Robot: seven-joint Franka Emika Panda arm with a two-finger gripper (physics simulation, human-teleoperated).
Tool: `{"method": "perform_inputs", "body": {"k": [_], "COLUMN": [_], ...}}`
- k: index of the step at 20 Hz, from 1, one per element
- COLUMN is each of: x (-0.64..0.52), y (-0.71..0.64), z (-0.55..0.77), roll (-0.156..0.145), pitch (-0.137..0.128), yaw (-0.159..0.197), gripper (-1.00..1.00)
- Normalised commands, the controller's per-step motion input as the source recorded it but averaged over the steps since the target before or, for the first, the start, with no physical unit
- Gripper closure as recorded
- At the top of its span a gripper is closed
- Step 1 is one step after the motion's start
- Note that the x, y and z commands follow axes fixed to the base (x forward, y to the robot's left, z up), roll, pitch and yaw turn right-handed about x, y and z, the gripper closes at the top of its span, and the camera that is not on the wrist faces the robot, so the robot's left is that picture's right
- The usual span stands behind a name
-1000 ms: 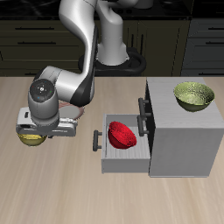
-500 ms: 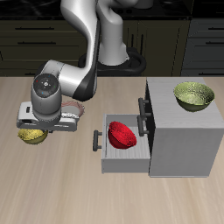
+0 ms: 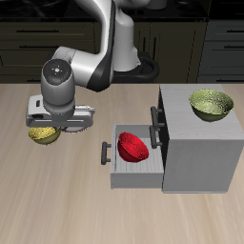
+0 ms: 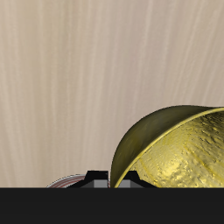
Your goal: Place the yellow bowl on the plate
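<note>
A: Where's the yellow bowl (image 3: 43, 133) at?
B: Tilted, clamped by its rim in the closed pincer (image 3: 54, 122), well away from the cabinet (image 3: 200, 152) with the red bowl (image 3: 133, 147) in its open drawer.

Speckled golden-yellow bowl (image 3: 43, 134), red bowl (image 3: 132, 147), olive-green bowl (image 3: 211, 104), grey cabinet (image 3: 200, 152), pale wood-grain table (image 3: 57, 200).

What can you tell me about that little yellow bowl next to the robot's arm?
The yellow bowl is small, round and golden, with a speckled, bumpy, glossy inside and a darker olive outside. In the wrist view it hangs tilted above the wooden table, its rim at the pincer, which appears to grip it. The arm hides part of it from outside.
</note>
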Motion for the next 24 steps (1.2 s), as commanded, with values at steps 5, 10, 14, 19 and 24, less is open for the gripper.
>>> {"method": "perform_inputs", "body": {"k": [5, 10, 14, 19, 24], "x": [-0.14, -0.21, -0.3, -0.3, -0.19], "y": [0.22, 0.16, 0.22, 0.16, 0.2], "z": [0.47, 0.29, 0.12, 0.0, -0.06], "roll": [0.036, 0.004, 0.012, -0.006, 0.03], "pitch": [-0.043, -0.018, -0.024, 0.005, 0.01], "yaw": [0.03, -0.007, 0.016, -0.015, -0.023], "gripper": [1.0, 1.0, 1.0, 1.0, 1.0]}}
